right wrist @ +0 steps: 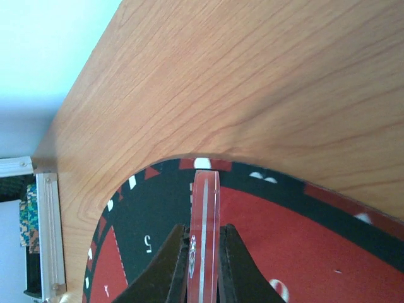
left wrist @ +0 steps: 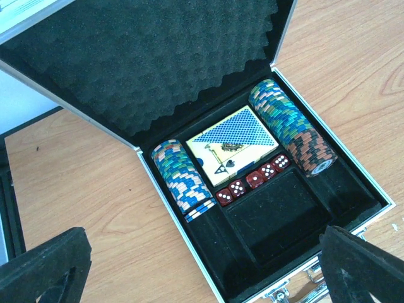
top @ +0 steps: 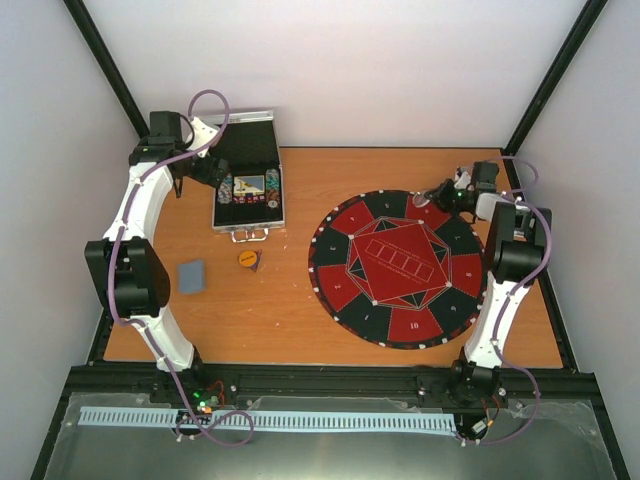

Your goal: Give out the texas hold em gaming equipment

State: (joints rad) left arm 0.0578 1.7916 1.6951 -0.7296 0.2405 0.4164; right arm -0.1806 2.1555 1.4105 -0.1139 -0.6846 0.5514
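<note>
1. A reddish chip (right wrist: 205, 196) is being pinched on edge, across its flat faces, by the right gripper (right wrist: 205, 237), just above the far rim of the round felt mat (right wrist: 303, 246).
2. The chip is being judged light, stiff and smooth. A grip across the faces suits it, since a grip on the rim would likely let it roll out.
3. The left gripper (left wrist: 202, 252) is being held spread wide above the open case (left wrist: 372, 196), with nothing between its pads (left wrist: 44, 271).
4. Inside the case, two rows of chips (left wrist: 182, 180) are being kept on edge either side of a deck of cards (left wrist: 233, 142). Five red dice (left wrist: 252, 180) are lined up in front of the deck. The front compartment (left wrist: 278, 214) is showing only black lining.
5. The rowed chips are being judged loose and easily toppled, so a few are best taken from a row's end. The deck looks rigid enough to be taken by its long edges.
6. On the table (top: 300, 320), an orange disc (top: 247, 258) and grey-blue cards (top: 191, 276) are lying near the case and well apart from the mat. Both are thin and flat, so an edge is needed for lifting.
</note>
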